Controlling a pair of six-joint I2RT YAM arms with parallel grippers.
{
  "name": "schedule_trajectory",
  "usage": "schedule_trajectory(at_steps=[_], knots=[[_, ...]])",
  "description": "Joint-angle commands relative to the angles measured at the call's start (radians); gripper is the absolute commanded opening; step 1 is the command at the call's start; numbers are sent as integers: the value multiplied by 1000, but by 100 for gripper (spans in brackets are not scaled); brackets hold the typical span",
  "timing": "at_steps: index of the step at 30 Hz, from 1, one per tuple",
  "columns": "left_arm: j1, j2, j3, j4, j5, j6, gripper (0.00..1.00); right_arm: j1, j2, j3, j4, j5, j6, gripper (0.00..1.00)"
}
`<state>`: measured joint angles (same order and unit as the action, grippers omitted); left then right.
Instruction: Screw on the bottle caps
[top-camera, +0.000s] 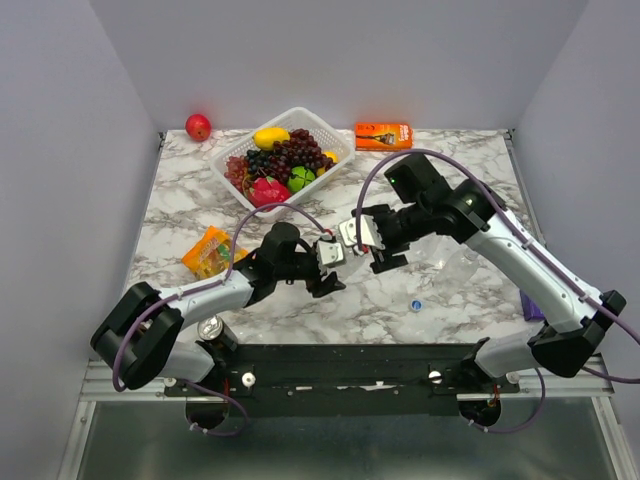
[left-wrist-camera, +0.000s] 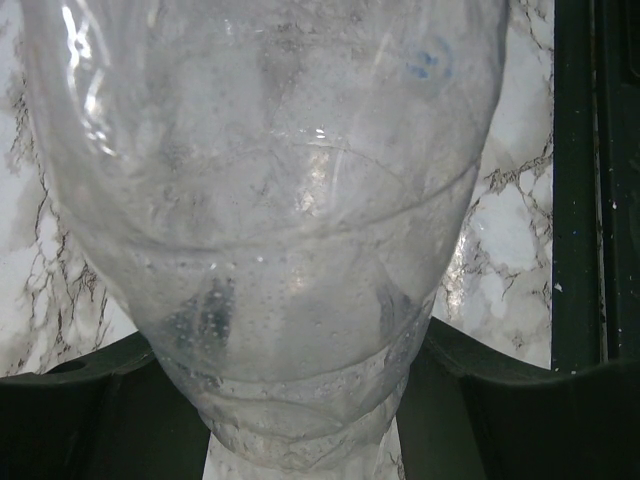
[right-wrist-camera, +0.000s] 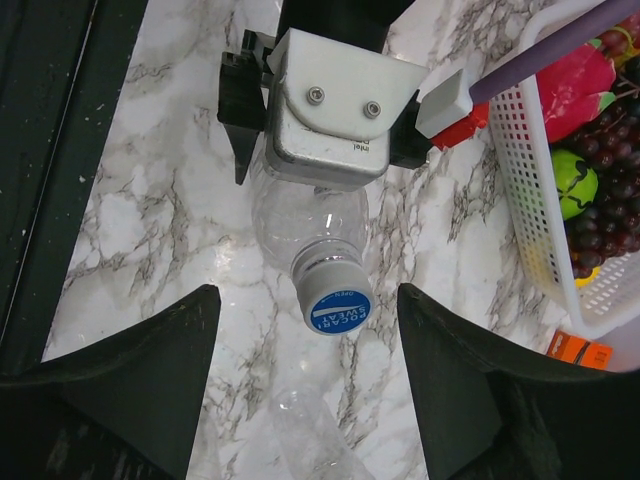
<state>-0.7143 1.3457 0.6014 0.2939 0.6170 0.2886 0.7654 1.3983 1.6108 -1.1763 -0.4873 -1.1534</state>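
A clear ribbed bottle (right-wrist-camera: 305, 215) is held off the marble table with its neck towards the right wrist camera. A blue cap (right-wrist-camera: 340, 298) with white lettering sits on that neck. My left gripper (left-wrist-camera: 305, 400) is shut on the bottle's body (left-wrist-camera: 290, 250), which fills the left wrist view. My right gripper (right-wrist-camera: 308, 335) is open, its fingers (right-wrist-camera: 150, 380) standing apart on either side of the cap without touching it. From above, the two grippers (top-camera: 332, 275) (top-camera: 374, 252) meet mid-table. A loose blue cap (top-camera: 415, 305) lies on the table, and another clear bottle (right-wrist-camera: 310, 430) lies below the capped one.
A white basket (top-camera: 318, 120) of fruit stands at the back, with a red apple (top-camera: 198, 126) to its left and an orange box (top-camera: 383, 134) to its right. An orange snack packet (top-camera: 208, 250) and a silver can (top-camera: 210, 328) lie near the left arm. Clear bottles (top-camera: 455, 260) lie under the right arm.
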Motion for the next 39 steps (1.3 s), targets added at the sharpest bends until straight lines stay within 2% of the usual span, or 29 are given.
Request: schedule_trajectory(at_steps=[1,16,26,29,39], knots=[[6,7,38,-12,41,3,0,-2,34,3,-16,-10,-8,80],[36,6,21,116,49,-163,0,-2,67,-6,-3,76,87,81],[61,-10,-3,208,35,-270,0,-2,122,14,-75,121,139,82],[67,-11,-8,220,23,-276,0,-1,128,20,-95,124,156,88],[101,-13,-35,244,-34,-325,0,-2,64,8,-189,124,172,86]])
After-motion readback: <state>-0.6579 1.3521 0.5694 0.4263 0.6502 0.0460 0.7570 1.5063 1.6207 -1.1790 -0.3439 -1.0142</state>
